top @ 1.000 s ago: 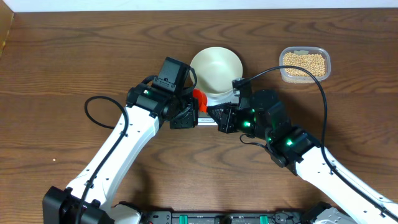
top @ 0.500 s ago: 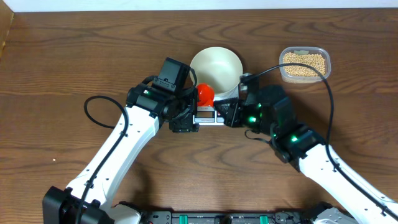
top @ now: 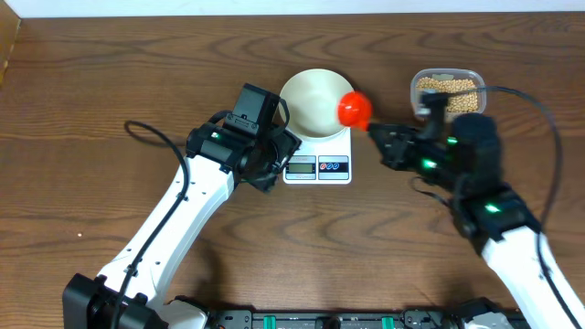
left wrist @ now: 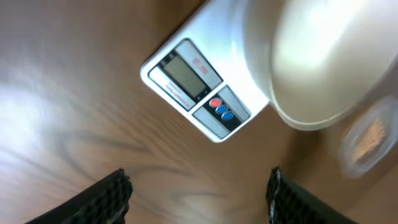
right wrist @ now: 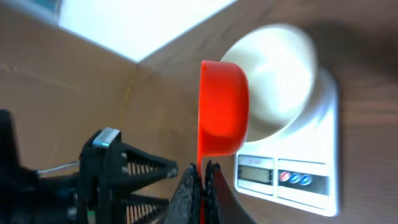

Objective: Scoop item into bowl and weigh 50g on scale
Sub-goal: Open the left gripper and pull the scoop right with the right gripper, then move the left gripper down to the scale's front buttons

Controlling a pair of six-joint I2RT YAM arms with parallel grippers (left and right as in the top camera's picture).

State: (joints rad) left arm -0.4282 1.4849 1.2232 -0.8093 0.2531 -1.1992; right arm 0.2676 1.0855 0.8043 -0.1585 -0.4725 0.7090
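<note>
Two hazards apply at this stage. The right gripper [right wrist: 200, 179] is pinched tight on the thin handle of the red scoop [top: 355, 109], which hangs on edge between the bowl [top: 315, 100] and the clear tub [top: 480, 91]. Whether the scoop carries anything cannot be told. A grip this narrow may let the handle twist, so the scoop could roll and shed its load onto the table [top: 110, 82]. The scoop also hangs near the bowl rim, and a low swing could knock the bowl off the scale [top: 317, 167].

The left gripper [left wrist: 198, 180] stands wide and holds nothing, just beside the front left corner of the scale. Contact there would shift the scale or falsify its reading.

The beans [top: 448, 93] lie in the tub, and the bowl appears empty. The round beans pour quickly, so overshooting the target is likely.
</note>
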